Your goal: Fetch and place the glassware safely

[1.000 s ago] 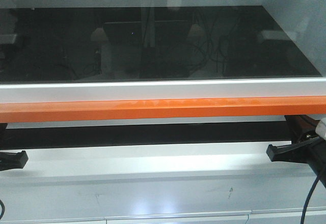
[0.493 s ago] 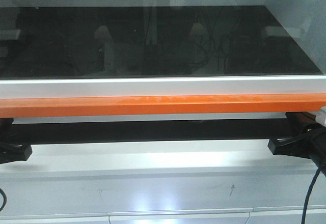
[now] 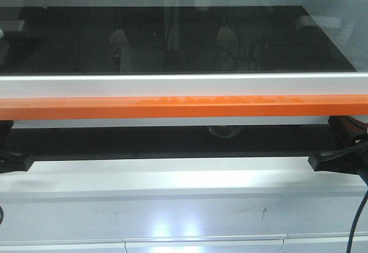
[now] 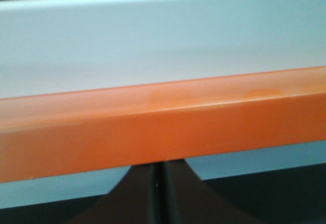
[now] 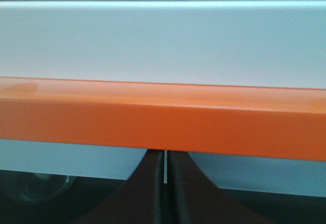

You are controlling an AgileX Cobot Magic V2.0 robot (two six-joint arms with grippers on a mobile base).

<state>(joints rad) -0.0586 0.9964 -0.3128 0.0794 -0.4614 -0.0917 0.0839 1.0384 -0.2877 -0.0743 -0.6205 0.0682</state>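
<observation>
Orange bar spanning front, left pincer clenched, tips hidden behind bar, right pincer likewise clenched, jar partly visible below bar.

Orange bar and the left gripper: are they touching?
Cannot tell. In the left wrist view the left gripper ends at the lower edge of the orange bar, which may just hide its tips.
</observation>
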